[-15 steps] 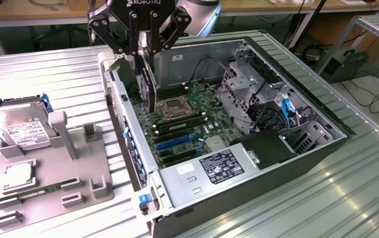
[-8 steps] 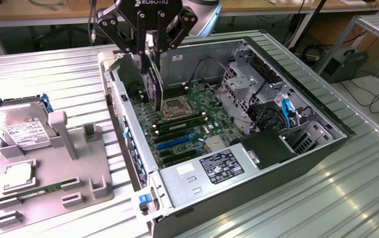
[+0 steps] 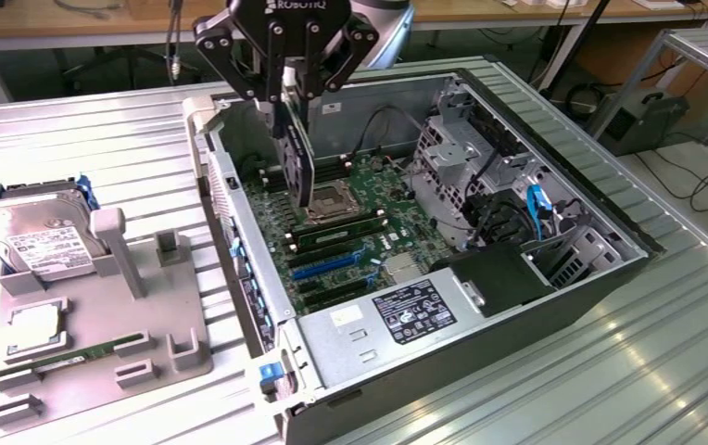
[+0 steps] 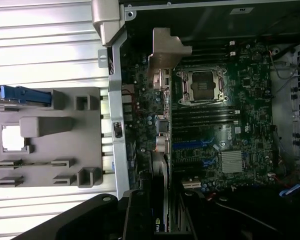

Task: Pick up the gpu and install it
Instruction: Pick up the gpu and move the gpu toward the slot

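- The gripper was clamped tight on the gpu.
- The gpu hung upright over the open computer case, near its back wall.
- The fingers hid the card's top edge.
- I could not tell if its bottom edge touched the motherboard.
- A hard drive stood beside the case.

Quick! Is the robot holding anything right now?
End effector: closed on the gpu, which it holds on edge over the motherboard.
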Controlling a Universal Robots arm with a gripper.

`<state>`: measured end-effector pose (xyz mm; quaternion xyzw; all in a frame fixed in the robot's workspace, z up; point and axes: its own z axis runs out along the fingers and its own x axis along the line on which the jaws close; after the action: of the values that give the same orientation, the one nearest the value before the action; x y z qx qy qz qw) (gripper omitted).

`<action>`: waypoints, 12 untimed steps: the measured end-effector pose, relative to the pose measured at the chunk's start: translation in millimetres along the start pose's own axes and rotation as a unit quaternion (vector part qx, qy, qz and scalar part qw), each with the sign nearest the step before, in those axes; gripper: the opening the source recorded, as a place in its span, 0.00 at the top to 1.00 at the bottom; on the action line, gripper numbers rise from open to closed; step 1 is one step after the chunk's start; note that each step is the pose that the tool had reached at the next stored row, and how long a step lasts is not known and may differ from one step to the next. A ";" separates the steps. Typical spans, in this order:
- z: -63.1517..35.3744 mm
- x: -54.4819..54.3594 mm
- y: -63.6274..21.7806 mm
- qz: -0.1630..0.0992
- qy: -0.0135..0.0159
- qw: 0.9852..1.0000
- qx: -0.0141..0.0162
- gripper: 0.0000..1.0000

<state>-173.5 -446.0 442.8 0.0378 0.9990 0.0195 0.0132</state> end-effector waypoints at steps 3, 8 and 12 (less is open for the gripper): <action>0.9 -3.2 0.2 0.000 0.000 1.000 0.000 0.74; 2.9 -7.6 0.4 0.000 0.000 1.000 0.000 0.74; 4.4 -10.1 0.6 0.000 0.000 1.000 0.001 0.74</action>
<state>-163.2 -446.0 438.6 0.0378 0.9990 0.0185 0.0132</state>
